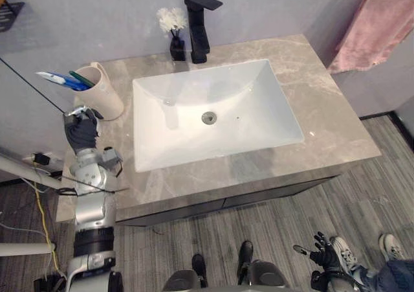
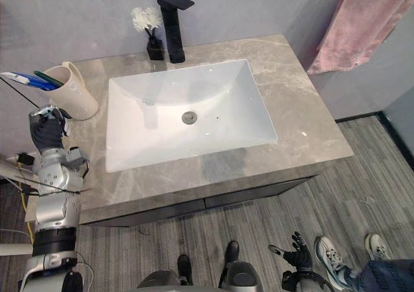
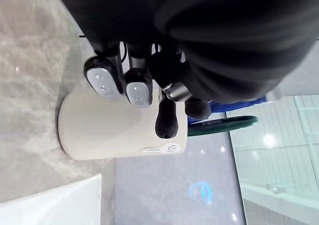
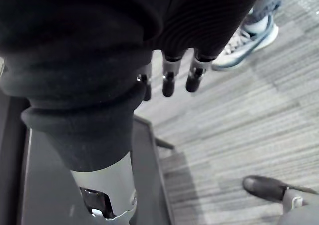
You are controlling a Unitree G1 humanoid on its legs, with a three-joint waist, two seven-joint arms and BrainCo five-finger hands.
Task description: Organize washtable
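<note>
A cream cup [image 1: 103,96] stands at the left end of the grey marble washtable [image 1: 323,111]. A blue toothbrush [image 1: 57,79] and a green one [image 1: 81,78] stick out of it. My left hand [image 1: 81,131] is raised just in front of the cup, apart from it. Its fingers [image 3: 138,90] are curled and hold nothing, with the cup [image 3: 114,130] right behind them. My right hand [image 1: 321,248] hangs low beside the cabinet, and its fingers [image 4: 168,83] slant toward the floor.
A white sink [image 1: 249,101] fills the middle of the top. A black tap [image 1: 199,26] and a small black vase of white flowers [image 1: 176,44] stand behind it. A pink towel [image 1: 378,26] hangs at the right. A person's shoes [image 1: 343,253] are near my right hand.
</note>
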